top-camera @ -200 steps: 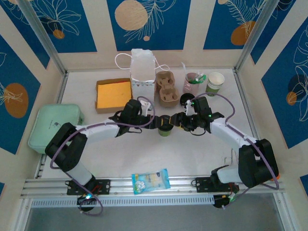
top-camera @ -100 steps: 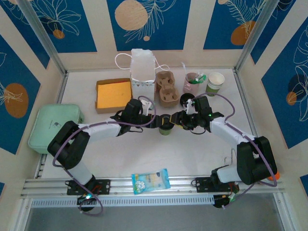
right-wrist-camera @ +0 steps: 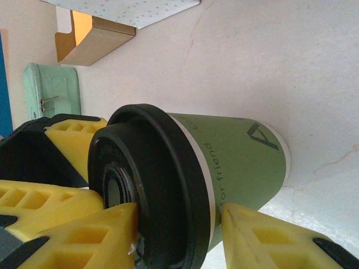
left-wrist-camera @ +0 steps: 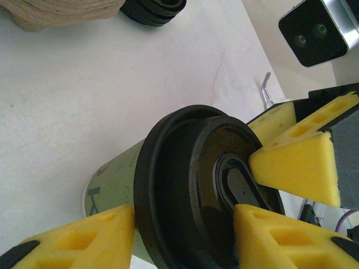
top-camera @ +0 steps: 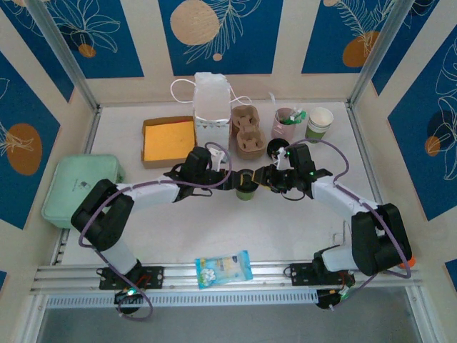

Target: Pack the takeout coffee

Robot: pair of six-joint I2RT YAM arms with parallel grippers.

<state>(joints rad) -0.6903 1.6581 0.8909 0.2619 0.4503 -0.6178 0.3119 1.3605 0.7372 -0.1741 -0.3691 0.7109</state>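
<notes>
White paper bag [top-camera: 211, 100], open orange box [top-camera: 168, 141], mint-green case [top-camera: 78, 187], blue snack packet [top-camera: 223, 268] on table [top-camera: 285, 229].

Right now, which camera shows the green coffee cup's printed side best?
The right wrist view: the coffee cup is close, its green wall and lettering plain. The left wrist view shows mostly its black lid, with a sliver of green. The top external view shows it small and distant.

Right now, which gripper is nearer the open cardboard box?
Left. The left gripper is at the box-facing side of the lidded cup, front-right of the open cardboard box; the right gripper is across the cup, farther away.
</notes>
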